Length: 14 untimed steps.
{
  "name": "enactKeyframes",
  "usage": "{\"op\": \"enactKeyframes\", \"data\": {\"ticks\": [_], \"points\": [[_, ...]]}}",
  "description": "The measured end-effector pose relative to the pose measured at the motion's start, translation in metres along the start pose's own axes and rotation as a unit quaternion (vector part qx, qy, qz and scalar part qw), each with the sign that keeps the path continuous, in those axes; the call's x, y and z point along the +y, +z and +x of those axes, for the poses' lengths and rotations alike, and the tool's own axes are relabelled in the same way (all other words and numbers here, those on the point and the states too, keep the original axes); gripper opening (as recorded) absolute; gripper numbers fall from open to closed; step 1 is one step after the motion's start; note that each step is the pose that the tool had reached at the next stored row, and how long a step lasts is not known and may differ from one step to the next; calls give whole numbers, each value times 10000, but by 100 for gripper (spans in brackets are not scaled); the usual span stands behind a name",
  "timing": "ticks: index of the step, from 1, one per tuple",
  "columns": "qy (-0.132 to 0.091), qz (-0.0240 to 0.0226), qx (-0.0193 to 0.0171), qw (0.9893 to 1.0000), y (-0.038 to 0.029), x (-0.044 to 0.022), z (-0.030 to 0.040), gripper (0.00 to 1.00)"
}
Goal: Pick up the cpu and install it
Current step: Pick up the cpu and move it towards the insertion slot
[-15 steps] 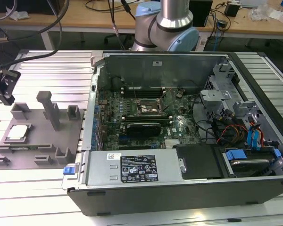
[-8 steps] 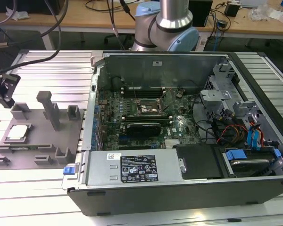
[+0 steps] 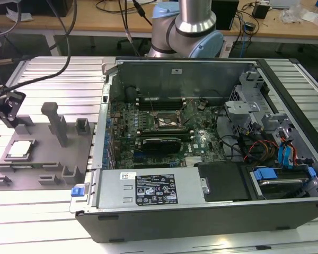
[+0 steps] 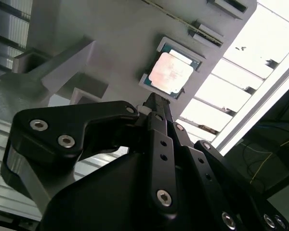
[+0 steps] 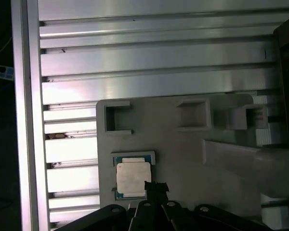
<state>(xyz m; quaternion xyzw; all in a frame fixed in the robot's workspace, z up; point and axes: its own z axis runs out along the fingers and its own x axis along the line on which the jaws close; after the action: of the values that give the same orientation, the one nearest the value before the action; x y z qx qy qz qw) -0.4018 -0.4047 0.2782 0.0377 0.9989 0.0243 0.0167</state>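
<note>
Closest in, the gripper (image 5: 155, 186) had its black fingers drawn together into one narrow tip with nothing held between them. In both wrist views that tip hung over one edge of the cpu (image 4: 169, 73) and looked to stand clear of it. The cpu lay flat with its pale metal top up, seated in a shallow square recess of the grey tray (image 3: 46, 153), at the exterior view's far left. Around the recess the tray carried several upright blocks, the tallest (image 3: 54, 123) standing beyond the cpu toward the exterior view's right. The tray rested on a slotted aluminium table (image 3: 42, 217). Farther toward the exterior view's right, on the same table, lay an open computer case (image 3: 201, 225). A silver power supply (image 3: 148, 188) ran along its nearest wall, with the green motherboard (image 3: 199, 142) behind that. The dark metal-framed socket (image 3: 167, 119) sat near the board's middle, well apart from the cpu. Red and orange wires (image 3: 261, 145) and blue drive fittings (image 3: 265, 173) crowded the case's end at the exterior view's right. Behind the case rose the arm's grey and pale-blue base (image 3: 193, 24), and beyond it stood a wooden bench (image 3: 90, 24) strewn with cables.
</note>
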Motion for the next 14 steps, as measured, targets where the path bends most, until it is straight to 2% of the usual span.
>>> {"op": "enactKeyframes", "data": {"ticks": [10, 11, 14], "points": [[0, 0, 0, 10000, 208, -79, 11, 11], [0, 0, 0, 10000, 248, -86, 17, 11], [0, 0, 0, 10000, 309, -96, 46, 11]]}}
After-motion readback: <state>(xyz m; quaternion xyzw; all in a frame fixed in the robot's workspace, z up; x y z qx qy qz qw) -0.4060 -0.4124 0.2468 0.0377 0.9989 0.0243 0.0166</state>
